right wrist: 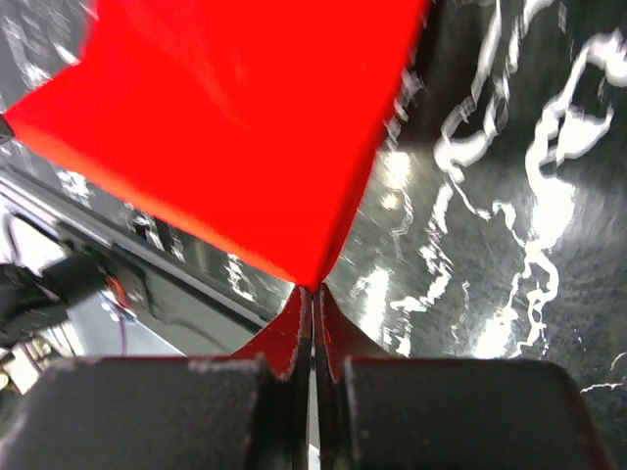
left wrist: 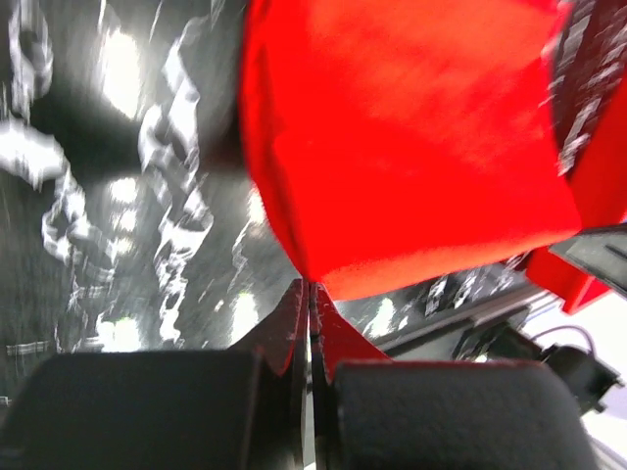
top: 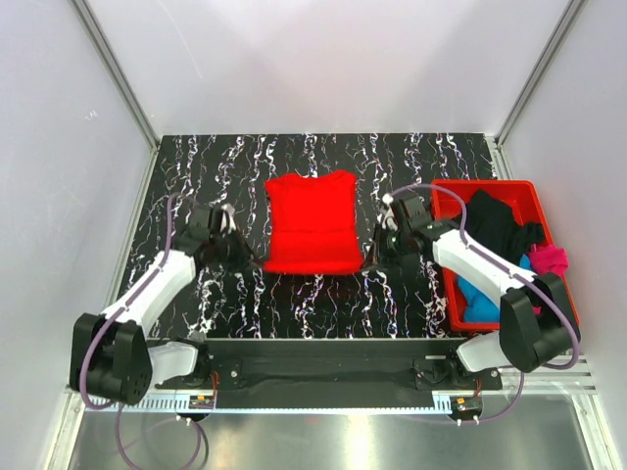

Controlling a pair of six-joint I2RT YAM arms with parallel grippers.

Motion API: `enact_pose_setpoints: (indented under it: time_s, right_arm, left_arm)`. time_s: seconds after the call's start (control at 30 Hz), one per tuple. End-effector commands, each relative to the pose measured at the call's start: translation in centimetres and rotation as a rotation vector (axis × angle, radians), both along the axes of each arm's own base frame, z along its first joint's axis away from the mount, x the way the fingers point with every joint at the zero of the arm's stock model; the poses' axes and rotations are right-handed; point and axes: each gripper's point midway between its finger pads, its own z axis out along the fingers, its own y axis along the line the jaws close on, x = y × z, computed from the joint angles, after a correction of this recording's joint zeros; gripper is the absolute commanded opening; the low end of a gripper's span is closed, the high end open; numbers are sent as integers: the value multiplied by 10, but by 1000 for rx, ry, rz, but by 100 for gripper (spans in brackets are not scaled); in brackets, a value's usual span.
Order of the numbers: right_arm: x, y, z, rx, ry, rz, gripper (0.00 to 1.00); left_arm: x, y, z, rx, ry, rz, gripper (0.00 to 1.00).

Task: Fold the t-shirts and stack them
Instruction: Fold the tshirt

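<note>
While both arms are hanging low over the marbled black table (top: 196, 176), the red tee (top: 312, 223) is lying at table ctr in top view. It's folded to a rough rectangle, collar end pointing to 12 o'clock, hem toward 6.

L arm is pointing in from 8 o'clock, w/ the left gripper (top: 257, 260) sitting at the tee's 7 o'clock corner. R arm is pointing in from 4 o'clock, w/ the right gripper (top: 370, 262) sitting at the 5 o'clock corner.

L wrist cam: left gripper (left wrist: 311, 290) is showing its jaws pressed together, no gap. A corner of the red tee (left wrist: 411, 137) is running down into the tips and looking pinched. Cloth beyond is blurring.

R wrist cam: right gripper (right wrist: 312, 292) is reading the same. Jaws are closing tight on the pointed corner of the red tee (right wrist: 235, 127), which is ending right at the tips.

Red bin (top: 490, 184) is standing at 3 o'clock of the tee, by the table's R edge, apart from it. Inside:
- black tee (top: 500, 225) is bunching at the 12 o'clock end
- blue tee (top: 477, 299) is sitting toward 7 o'clock
- magenta tee (top: 551, 258) is lying against the 3 o'clock wall

All three are lying crumpled.
</note>
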Motion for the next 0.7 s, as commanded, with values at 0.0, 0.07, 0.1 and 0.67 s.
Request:
enact_pose_setpoints:
  time_s: [0.0, 0.07, 0.1, 0.67]
  right_arm:
    - [32, -2, 37, -45, -109, -36, 0]
    - [48, 1, 49, -58, -132, -38, 0]
    - [56, 1, 52, -60, -139, -43, 0]
    - [217, 12, 99, -120, -275, -57, 0]
  left_arm:
    - [40, 5, 35, 50, -106, 10, 0]
    - [53, 4, 40, 49, -101, 7, 0]
    - [65, 3, 54, 48, -135, 10, 0]
    - [236, -2, 129, 9, -341, -19, 0]
